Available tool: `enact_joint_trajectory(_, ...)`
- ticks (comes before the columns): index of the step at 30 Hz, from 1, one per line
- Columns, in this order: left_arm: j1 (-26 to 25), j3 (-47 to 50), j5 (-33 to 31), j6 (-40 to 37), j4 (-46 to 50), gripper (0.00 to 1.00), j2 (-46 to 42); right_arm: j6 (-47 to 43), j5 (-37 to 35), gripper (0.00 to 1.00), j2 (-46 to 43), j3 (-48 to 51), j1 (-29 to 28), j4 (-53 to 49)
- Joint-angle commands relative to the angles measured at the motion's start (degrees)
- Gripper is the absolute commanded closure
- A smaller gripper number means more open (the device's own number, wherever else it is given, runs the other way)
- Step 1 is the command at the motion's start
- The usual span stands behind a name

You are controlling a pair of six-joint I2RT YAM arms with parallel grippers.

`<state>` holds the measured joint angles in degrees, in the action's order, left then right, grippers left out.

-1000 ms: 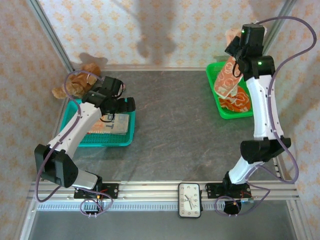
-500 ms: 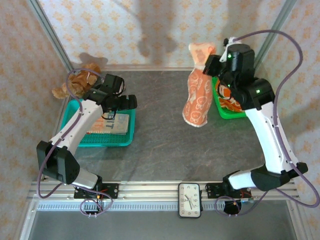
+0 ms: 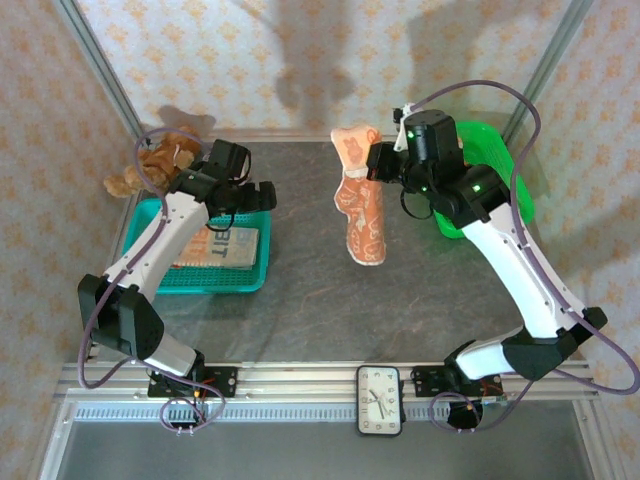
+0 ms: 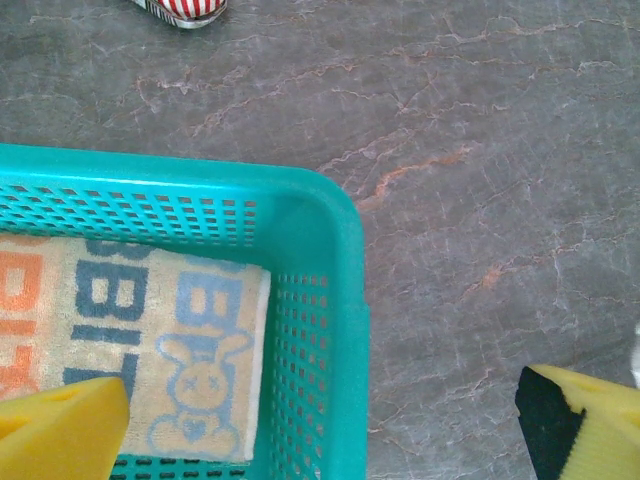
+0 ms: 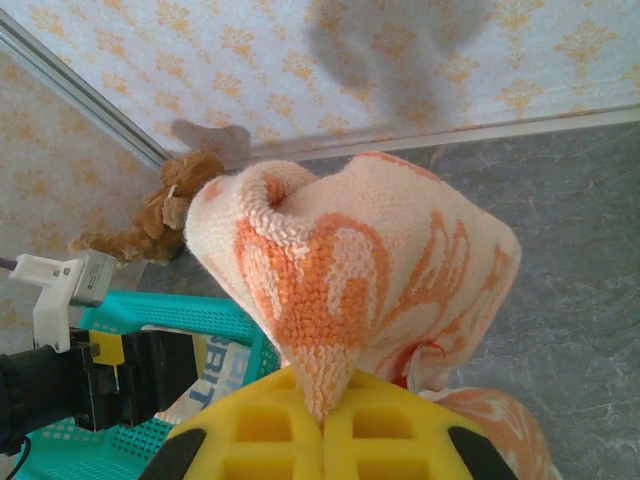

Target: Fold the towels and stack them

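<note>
Midway: one folded towel (image 3: 225, 245) lies in teal basket (image 3: 232, 284); left gripper (image 3: 252, 198) hovers over basket's far-right corner, fingers wide apart; right gripper (image 3: 378, 160), right of basket, clamped on hanging orange-cream towel (image 3: 362, 215); folding, stacking remain.

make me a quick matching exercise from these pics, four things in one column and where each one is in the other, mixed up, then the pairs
Things
1. hanging towel
2. folded towel
3. teddy bear
4. clock

Places
a. lying in the teal basket
b. at the far left, beyond the teal basket, by the wall
c. at the near edge, about midway between left and right
d. pinched in the right gripper, dangling over the table

Pairs: 1-d, 2-a, 3-b, 4-c
</note>
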<state>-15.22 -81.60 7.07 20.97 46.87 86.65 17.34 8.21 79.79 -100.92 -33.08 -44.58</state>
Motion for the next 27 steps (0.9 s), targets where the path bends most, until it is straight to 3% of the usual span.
enact_joint_trajectory(1,0.5,-1.2,-1.1,-0.6,0.5,0.00,-0.1,0.3,0.4,1.00,-0.7,-1.0,-0.6,0.8)
enact_joint_trajectory(10,0.5,-0.6,-2.2,-0.8,0.9,0.00,-1.7,-0.1,-1.2,1.00,1.5,-3.6,-2.6,-3.7)
enact_joint_trajectory(21,0.4,2.8,-1.8,-0.4,1.1,0.00,-4.0,-1.9,2.3,1.00,23.1,-11.3,6.9,2.1)
enact_joint_trajectory(23,0.5,3.5,-1.3,0.0,1.0,0.00,-4.3,-3.1,2.3,0.93,30.1,-16.2,8.5,1.4)
enact_joint_trajectory(24,0.5,3.8,-1.0,0.3,0.8,0.00,-4.5,-3.4,1.7,0.81,33.6,-18.6,9.0,0.8)
enact_joint_trajectory(25,0.4,4.1,-0.4,0.2,0.7,0.00,-4.6,-3.6,1.1,0.64,36.7,-21.9,9.7,-1.0)
enact_joint_trajectory(27,0.2,4.3,-0.3,0.3,1.0,0.00,-4.6,-3.6,-0.1,0.54,42.8,-28.1,10.8,-4.9)
